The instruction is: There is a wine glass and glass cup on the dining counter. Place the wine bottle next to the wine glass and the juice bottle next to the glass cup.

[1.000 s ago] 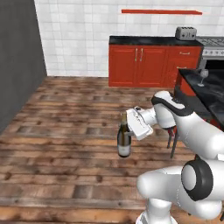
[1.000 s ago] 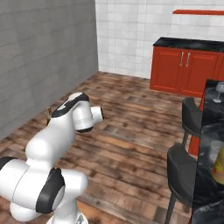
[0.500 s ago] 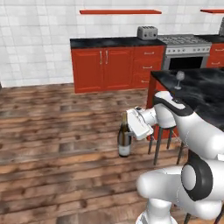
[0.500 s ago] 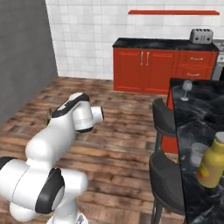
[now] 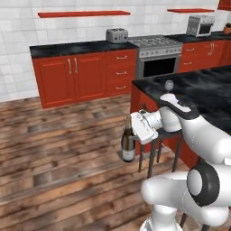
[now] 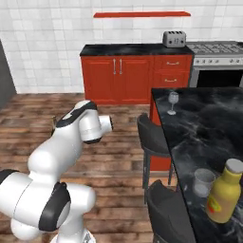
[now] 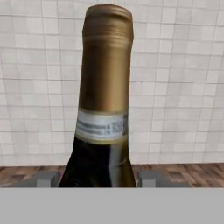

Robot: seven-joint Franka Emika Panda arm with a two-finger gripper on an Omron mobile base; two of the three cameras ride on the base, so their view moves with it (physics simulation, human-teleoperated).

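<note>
Bottle in gripper: slim dark olive-green wine bottle with gold-foiled neck (image 5: 128,143), upright above the wooden floor (image 5: 54,158).
Gripper (image 5: 136,131): closed on that bottle's body.
Black marble dining surface (image 6: 209,128): small clear stemmed wine glass (image 6: 173,102); clear glass cup (image 6: 204,182) just beside stout yellow-orange juice bottle (image 6: 224,192).

base views flank arm; hand view close.

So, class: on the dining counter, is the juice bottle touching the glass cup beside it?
Cannot tell. In the right base view the juice bottle stands just right of the glass cup; their outlines meet, but neither contact nor gap shows plainly.
</note>
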